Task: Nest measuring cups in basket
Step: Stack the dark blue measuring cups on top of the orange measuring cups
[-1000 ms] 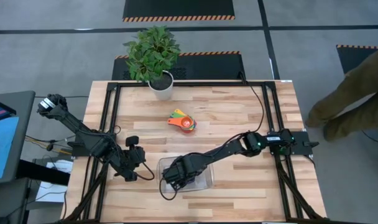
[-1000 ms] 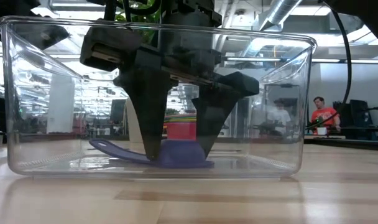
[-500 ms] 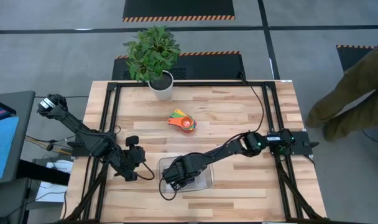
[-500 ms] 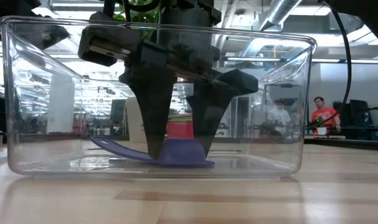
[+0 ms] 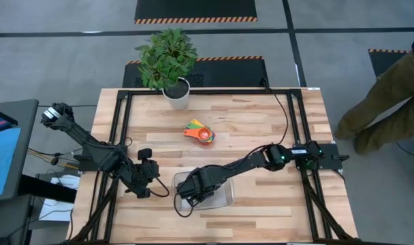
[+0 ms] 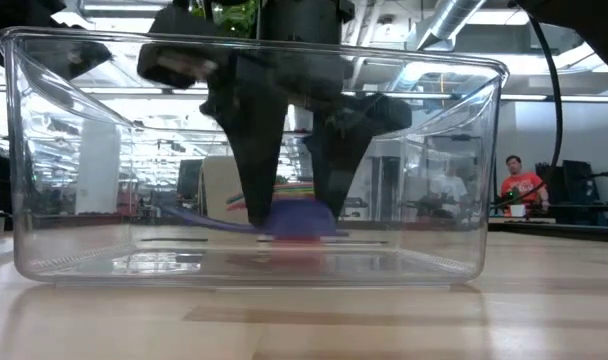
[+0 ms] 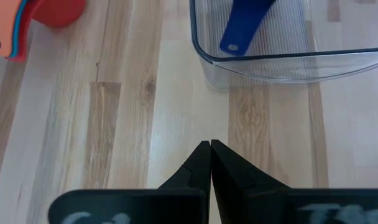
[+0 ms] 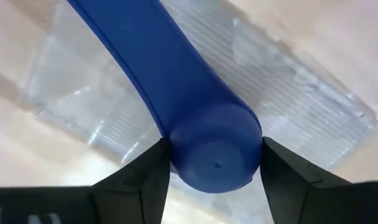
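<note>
- The right gripper reaches down inside the clear basket, and its two dark fingers grasp the rounded bowl of a dark blue measuring cup, one on each side.
- In the low view the cup appears to hang just above the basket floor, with its handle sticking out sideways from between the fingers.
- The handle is long, flat and fairly wide, and it reaches well past the fingertips.
- The cup looks like light, stiff, smooth plastic. It is likely slippery on its curved bowl, so a firmer hold would probably be across the flat handle near the bowl.
- The remaining measuring cups, orange, red, yellow and green among them, lie stacked on the wooden table, well apart from the right gripper and beyond the basket, toward a potted plant.
- The left gripper waits clenched shut over bare wood, just beside the basket's corner, holding nothing.
</note>
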You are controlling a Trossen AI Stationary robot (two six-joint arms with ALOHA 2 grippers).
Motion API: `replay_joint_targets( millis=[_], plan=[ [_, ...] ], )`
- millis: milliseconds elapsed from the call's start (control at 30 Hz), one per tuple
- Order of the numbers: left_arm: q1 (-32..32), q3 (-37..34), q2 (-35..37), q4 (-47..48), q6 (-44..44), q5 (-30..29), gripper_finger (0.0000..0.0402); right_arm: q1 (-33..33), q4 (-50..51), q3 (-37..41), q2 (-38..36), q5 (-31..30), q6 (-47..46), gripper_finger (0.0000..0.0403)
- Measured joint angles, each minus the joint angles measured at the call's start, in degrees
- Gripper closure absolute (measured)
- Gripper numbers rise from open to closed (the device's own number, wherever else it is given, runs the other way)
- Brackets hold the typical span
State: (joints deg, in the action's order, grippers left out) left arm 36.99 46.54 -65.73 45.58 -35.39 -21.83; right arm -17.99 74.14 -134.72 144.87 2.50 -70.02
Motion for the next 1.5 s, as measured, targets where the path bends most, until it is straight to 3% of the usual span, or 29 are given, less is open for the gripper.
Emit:
replay_joint_targets(
  millis=[433,600,833,933,1267,1433,1500],
  plan=[
    [0.0,0.0,0.0,0.0,1.1,0.0,0.0401,0.3,4.2,-0.2,-7.7,-1.2,0.0,0.018],
    [0.0,0.0,0.0,0.0,1.2,0.0,0.0401,1.7,6.2,-0.3,-13.7,-5.9,1.9,0.0175],
    [0.0,0.0,0.0,-0.1,1.0,0.0,0.0401,7.6,12.6,-0.3,-18.9,-18.8,5.5,0.0178],
    [0.0,0.0,0.0,-0.1,0.8,-0.1,0.0401,10.6,14.4,-0.1,-18.5,-19.5,8.3,0.0175],
    [-2.6,0.0,0.0,1.5,4.9,-11.2,0.0401,13.7,10.0,0.7,-17.2,-19.4,18.4,0.0174],
    [-4.3,0.1,0.0,1.1,16.3,-20.3,0.0401,13.6,9.6,0.3,-17.5,-18.7,21.9,0.0178],
    [-4.7,0.8,0.0,1.0,23.1,-20.6,0.0401,13.6,9.5,0.3,-17.5,-17.8,22.0,0.0179]
  ],
)
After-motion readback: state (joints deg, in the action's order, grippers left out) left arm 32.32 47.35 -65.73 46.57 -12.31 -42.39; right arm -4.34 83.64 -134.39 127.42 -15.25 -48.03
